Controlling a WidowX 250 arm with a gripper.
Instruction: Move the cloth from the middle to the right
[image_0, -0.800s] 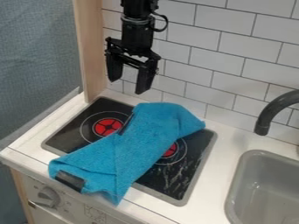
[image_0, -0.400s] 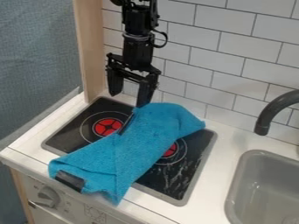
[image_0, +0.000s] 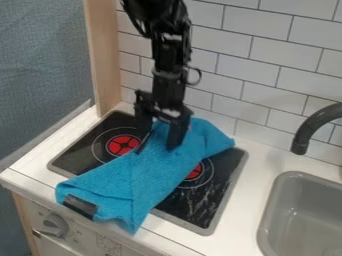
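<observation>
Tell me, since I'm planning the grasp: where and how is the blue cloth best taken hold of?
Probably by the upper part of the cloth, near its left edge, pinched from above. It lies slanted and spread low across the stovetop, so its sides offer little height to grab; that edge seems to run beneath the open claw.

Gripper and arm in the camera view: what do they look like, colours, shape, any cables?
The two-finger gripper is black, with thick, blunt fingers tapering toward the tips and a wide crosspiece above them. The arm is black too, slim and jointed, with a dark cable looping out beside it just above the gripper.
</observation>
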